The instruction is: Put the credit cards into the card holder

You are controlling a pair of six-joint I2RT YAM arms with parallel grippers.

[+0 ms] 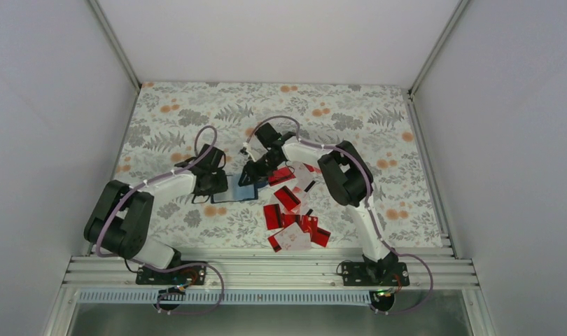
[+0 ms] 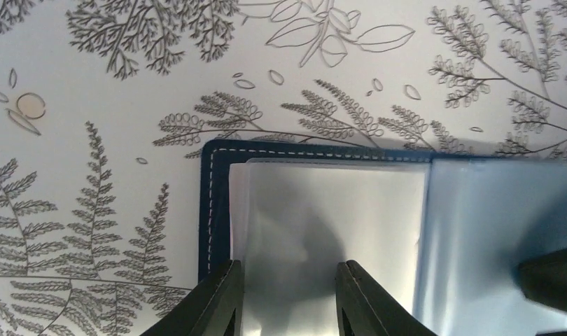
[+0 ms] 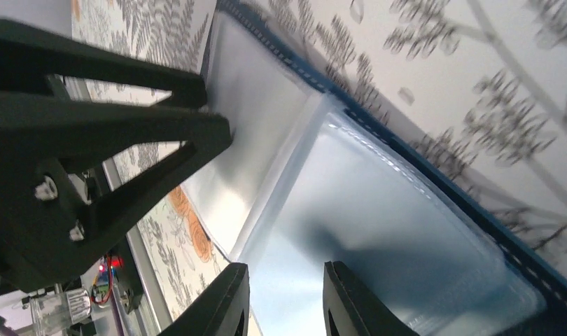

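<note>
Both part-open and empty, my left end effector (image 2: 286,297) and right end effector (image 3: 284,301) hover over the card holder (image 1: 233,194), open at the middle of the bench (image 1: 379,119); its clear sleeves (image 2: 323,203) seem floppy, slippery, best pinched at a free edge.

You're looking at a card holder (image 2: 215,210) with a matt navy cover, pale stitching, and shiny see-through plastic sleeves (image 2: 323,203) inside. Your table (image 2: 92,98) looks matt and printed, the credit cards (image 1: 288,199) glossy.
</note>
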